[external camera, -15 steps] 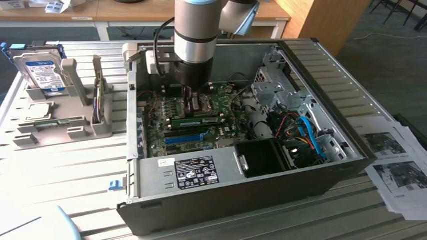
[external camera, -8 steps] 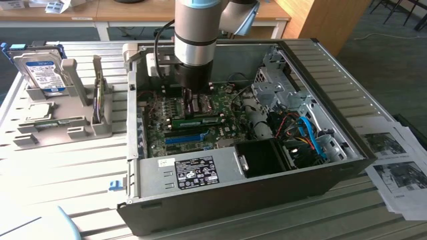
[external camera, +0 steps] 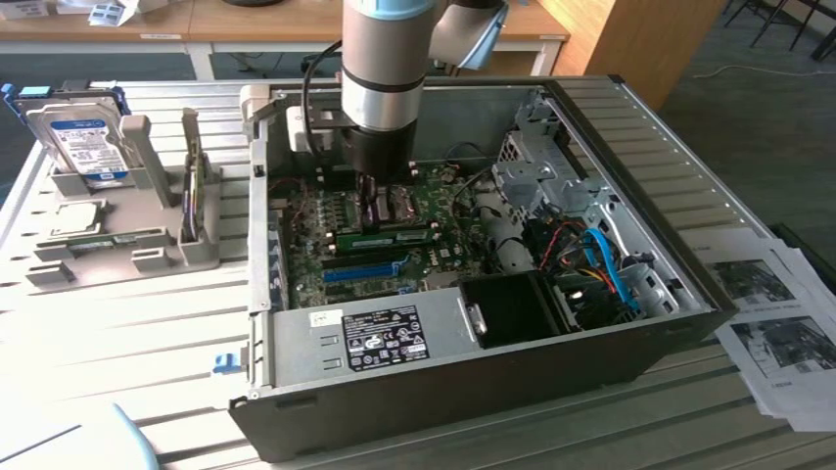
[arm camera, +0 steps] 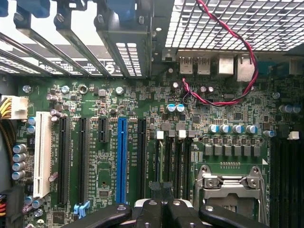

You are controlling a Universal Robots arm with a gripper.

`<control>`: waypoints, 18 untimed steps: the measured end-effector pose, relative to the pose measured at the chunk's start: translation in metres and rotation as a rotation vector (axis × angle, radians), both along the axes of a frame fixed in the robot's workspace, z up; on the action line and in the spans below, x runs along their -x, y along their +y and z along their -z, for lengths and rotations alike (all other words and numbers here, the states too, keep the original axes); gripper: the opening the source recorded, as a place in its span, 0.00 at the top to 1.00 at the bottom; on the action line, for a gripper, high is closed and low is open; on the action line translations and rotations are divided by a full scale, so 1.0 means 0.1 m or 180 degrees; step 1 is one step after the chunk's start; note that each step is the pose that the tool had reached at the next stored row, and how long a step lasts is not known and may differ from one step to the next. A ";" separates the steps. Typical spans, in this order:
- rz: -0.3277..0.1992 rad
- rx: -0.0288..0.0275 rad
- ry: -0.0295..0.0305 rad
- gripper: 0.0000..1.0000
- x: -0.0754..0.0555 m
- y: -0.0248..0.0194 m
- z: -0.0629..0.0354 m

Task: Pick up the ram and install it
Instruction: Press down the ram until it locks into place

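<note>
Inside the open computer case, the gripper hangs over the motherboard. Fingertips close together; grip cannot be told. Ram lies seated nearby.

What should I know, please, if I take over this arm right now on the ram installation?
The gripper is low inside the open black computer case, just above the green motherboard.
The ram, a thin green circuit-board strip with dark chips, lies along the slots between the gripper and the long blue slot.
Done: ram is in the case, at the slots.
Left: seating unconfirmed; whether it is latched cannot be told.
</note>
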State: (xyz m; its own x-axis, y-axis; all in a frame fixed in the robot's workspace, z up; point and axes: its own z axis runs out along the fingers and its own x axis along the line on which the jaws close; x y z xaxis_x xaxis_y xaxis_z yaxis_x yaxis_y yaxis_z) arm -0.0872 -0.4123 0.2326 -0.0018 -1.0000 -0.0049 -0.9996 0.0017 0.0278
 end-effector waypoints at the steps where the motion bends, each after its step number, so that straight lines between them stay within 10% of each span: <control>1: 0.0000 0.0000 0.0000 0.91 0.00 0.000 0.007; 18: 0.0000 0.0001 0.0001 0.91 0.00 0.000 0.051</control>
